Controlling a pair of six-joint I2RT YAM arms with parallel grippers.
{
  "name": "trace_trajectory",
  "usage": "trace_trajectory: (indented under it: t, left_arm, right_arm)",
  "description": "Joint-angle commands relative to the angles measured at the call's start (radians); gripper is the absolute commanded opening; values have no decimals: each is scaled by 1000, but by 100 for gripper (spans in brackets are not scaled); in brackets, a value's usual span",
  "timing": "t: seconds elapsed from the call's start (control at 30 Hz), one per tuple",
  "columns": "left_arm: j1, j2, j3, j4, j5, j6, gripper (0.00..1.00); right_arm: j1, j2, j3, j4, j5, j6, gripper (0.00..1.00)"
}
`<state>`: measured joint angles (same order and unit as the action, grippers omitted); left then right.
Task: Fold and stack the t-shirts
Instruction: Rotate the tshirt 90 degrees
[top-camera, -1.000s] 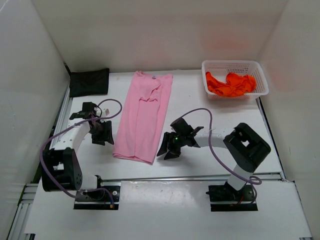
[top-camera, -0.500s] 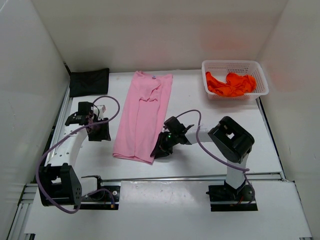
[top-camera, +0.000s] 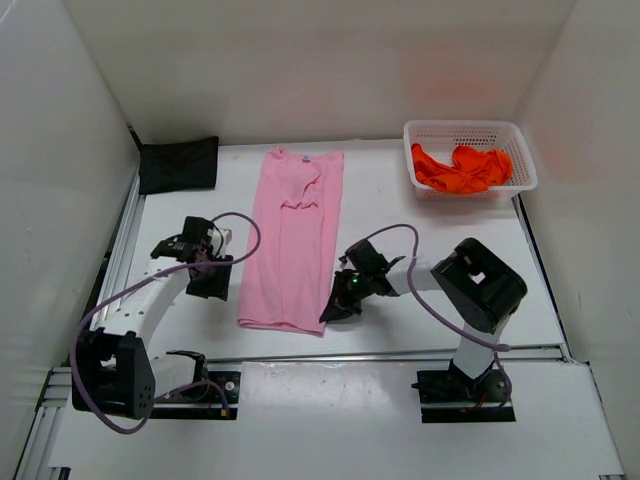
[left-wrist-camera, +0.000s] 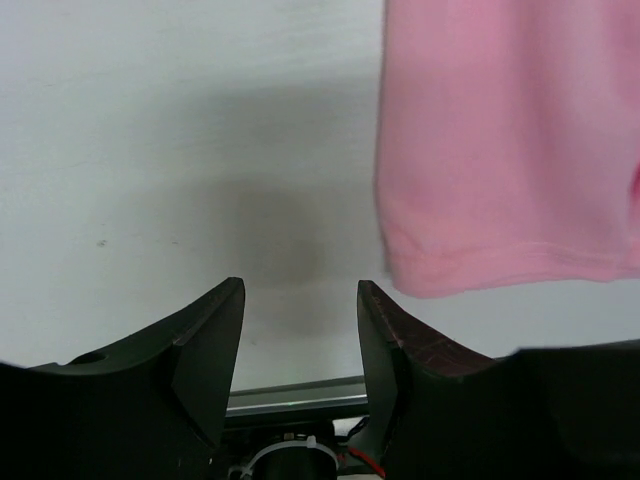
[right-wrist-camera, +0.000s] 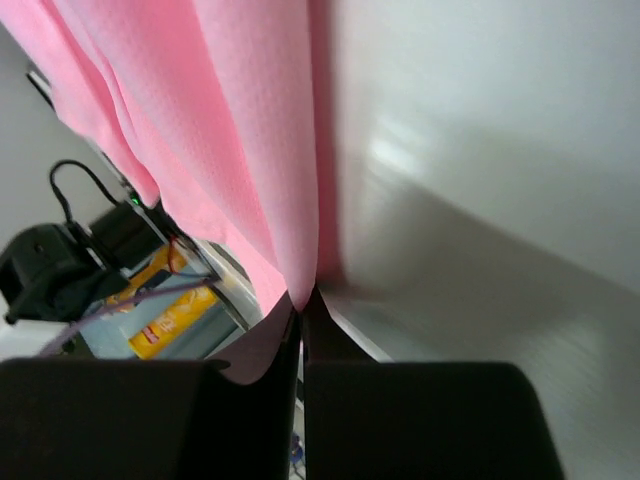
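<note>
The light pink t-shirt lies folded into a long strip down the middle of the table. My right gripper is shut on its near right corner; in the right wrist view the jaws pinch the pink cloth right at the table. My left gripper is open just left of the shirt's near left corner. In the left wrist view it holds nothing, and the pink hem lies to its right. The black t-shirt sits folded at the back left. The orange-red t-shirt is crumpled in the basket.
A white mesh basket stands at the back right corner. White walls close in the table on three sides. A metal rail runs along the near edge in front of the arm bases.
The right gripper has closed on the pink shirt's near right corner and pulled the near end rightward, straightening the strip. The left gripper has moved right, close to the near left corner.
</note>
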<state>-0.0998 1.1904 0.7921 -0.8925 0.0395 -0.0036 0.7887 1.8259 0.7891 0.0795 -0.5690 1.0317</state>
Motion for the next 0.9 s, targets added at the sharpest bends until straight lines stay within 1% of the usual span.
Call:
trace_trajectory:
  t: [0.0, 0.07, 0.1, 0.13, 0.2, 0.23, 0.3, 0.33, 0.37, 0.4, 0.47, 0.5, 0.53, 0.57, 0.6, 0.63, 0.67, 0.7, 0.73, 0.77, 0.83, 0.87]
  left_arm:
    - [-118, -9, -5, -3, -88, 4, 60]
    - [-165, 21, -5, -3, -89, 4, 60]
    - [-214, 46, -16, -3, -89, 4, 60]
    - [-239, 55, -16, 9, -89, 4, 60]
    - [-293, 67, -16, 9, -101, 4, 60]
    - [-305, 77, -16, 9, -86, 4, 60]
    - [-327, 77, 5, -5, -1, 4, 60]
    - [-356, 89, 19, -16, 35, 4, 60]
    - [-379, 98, 19, -31, 75, 4, 60]
    - [-421, 98, 19, -31, 76, 4, 60]
    - [-446, 98, 67, -40, 76, 4, 60]
    - [-446, 83, 94, -31, 98, 4, 59]
    - [-455, 42, 164, -14, 118, 4, 59]
    - [-433, 17, 203, 9, 153, 4, 59]
    - [-416, -6, 243, 29, 230, 4, 59]
    - [-397, -24, 278, 71, 268, 4, 59]
    - [-358, -72, 318, 99, 311, 4, 60]
    - [-344, -104, 318, 137, 341, 4, 62]
    - [-344, -141, 293, 180, 359, 4, 70]
    - [-344, -208, 230, 241, 359, 4, 75]
    - [-344, -248, 152, 256, 315, 4, 85]
    - [-331, -249, 65, 256, 306, 4, 86]
  right_arm:
    - [-46, -39, -131, -208, 38, -93, 0]
    - [-62, -92, -169, -236, 49, -157, 0]
    - [-74, -124, -198, -247, 49, -182, 0]
    - [-88, -143, -209, -279, 60, -205, 0]
    - [-103, -203, -243, -290, 60, -261, 0]
    - [-117, -223, -243, -302, 60, -278, 1]
    - [-126, -275, -254, -325, 38, -327, 14]
    - [-126, -292, -254, -336, 38, -341, 24]
    - [-126, -307, -254, -345, 38, -354, 37]
    - [-135, -336, -254, -360, 38, -373, 41]
    - [-135, -361, -254, -374, 38, -384, 45]
    - [-135, -379, -254, -374, 38, -384, 46]
    - [-135, -388, -254, -386, 38, -393, 46]
    - [-135, -389, -254, -386, 52, -394, 46]
    - [-135, -402, -254, -395, 52, -394, 46]
    - [-135, -415, -245, -409, 66, -384, 46]
    - [-135, -415, -245, -418, 66, -384, 46]
    - [-135, -425, -245, -431, 75, -384, 46]
    - [-135, -435, -245, -431, 75, -375, 46]
    - [-135, -444, -245, -440, 89, -375, 47]
    - [-135, -453, -245, -440, 98, -375, 47]
    - [-135, -462, -245, -440, 113, -365, 47]
